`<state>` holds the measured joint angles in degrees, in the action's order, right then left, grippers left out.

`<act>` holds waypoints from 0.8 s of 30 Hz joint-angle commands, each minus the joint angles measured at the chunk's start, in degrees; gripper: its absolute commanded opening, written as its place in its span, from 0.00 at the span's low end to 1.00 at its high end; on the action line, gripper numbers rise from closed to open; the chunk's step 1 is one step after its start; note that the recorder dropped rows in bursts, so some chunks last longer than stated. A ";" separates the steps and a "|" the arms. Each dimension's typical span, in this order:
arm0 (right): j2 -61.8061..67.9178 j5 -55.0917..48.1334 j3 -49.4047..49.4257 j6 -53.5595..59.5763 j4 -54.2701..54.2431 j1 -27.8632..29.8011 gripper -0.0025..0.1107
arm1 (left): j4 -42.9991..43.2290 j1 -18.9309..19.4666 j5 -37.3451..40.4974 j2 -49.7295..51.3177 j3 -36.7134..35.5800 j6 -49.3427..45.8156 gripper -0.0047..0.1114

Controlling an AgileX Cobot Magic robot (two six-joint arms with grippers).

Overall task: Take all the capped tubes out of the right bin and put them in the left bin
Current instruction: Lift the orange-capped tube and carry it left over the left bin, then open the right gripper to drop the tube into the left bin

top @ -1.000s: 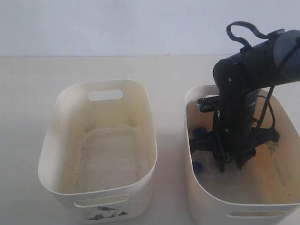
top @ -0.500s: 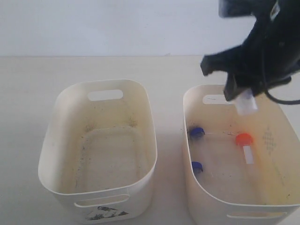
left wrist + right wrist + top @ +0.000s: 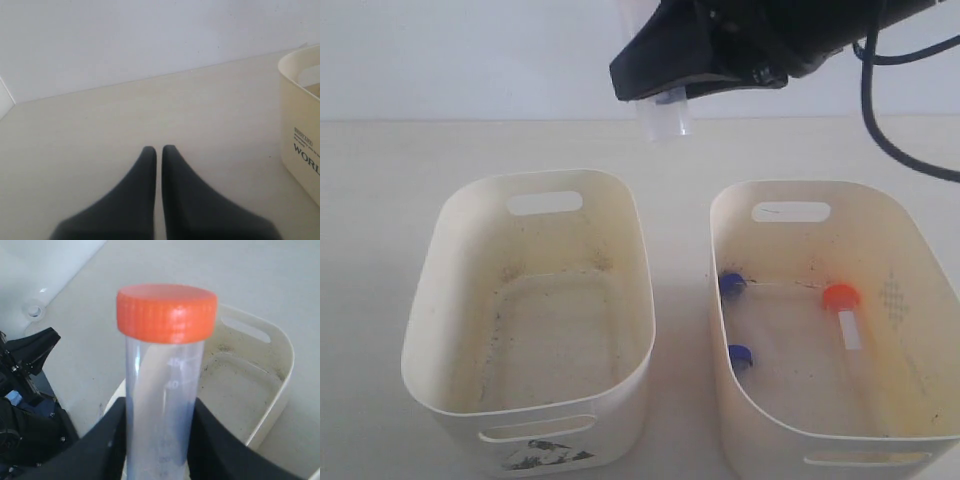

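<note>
My right gripper [image 3: 159,412] is shut on a clear tube with an orange cap [image 3: 165,370]. In the exterior view that gripper [image 3: 670,85] hangs high above the table behind the left bin [image 3: 450,300], and the tube's clear end [image 3: 665,118] pokes out below it. The left bin's floor holds no tube. In the right bin [image 3: 760,420] lie two blue-capped tubes [image 3: 731,284] [image 3: 740,354] by its left wall and one orange-capped tube [image 3: 843,312] in the middle. My left gripper [image 3: 158,148] is shut and holds nothing, low over bare table beside a bin wall [image 3: 300,140].
Both bins stand side by side on a cream table [image 3: 380,200] with a pale wall behind. A black cable [image 3: 895,140] hangs from the right arm over the right bin's far side.
The right gripper rose out of the right bin with the orange-capped tube and swung left and up, to above the far side of the left bin.
</note>
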<state>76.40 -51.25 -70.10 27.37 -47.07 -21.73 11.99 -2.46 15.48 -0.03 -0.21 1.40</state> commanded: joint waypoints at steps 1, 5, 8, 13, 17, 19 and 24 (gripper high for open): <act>1.93 2.38 -0.29 1.48 -2.46 -1.15 0.02 | -0.21 -0.08 -0.52 0.03 0.21 0.76 0.08; 5.88 7.55 -0.29 1.97 -2.07 -6.55 0.02 | -0.21 -0.08 -0.52 0.03 0.21 0.76 0.08; 9.78 11.82 -0.29 2.75 0.71 -10.98 0.02 | -0.21 -0.08 -0.52 0.03 0.21 0.76 0.08; 16.14 15.67 -0.29 2.75 3.72 -14.08 0.09 | -0.21 -0.08 -0.52 0.03 0.21 0.76 0.08; 20.38 15.95 -0.29 1.22 3.99 -14.25 0.37 | -0.21 -0.08 -0.52 0.03 0.21 0.76 0.08; 21.57 15.95 -0.29 1.11 4.14 -14.25 0.48 | -0.21 -0.08 -0.52 0.03 0.21 0.76 0.08; 21.50 15.95 -0.29 -0.22 4.14 -14.25 0.43 | -0.21 -0.08 -0.52 0.03 0.21 0.76 0.08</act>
<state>98.76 -35.70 -70.10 28.19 -43.24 -35.95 11.99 -2.46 15.48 -0.03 -0.21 1.40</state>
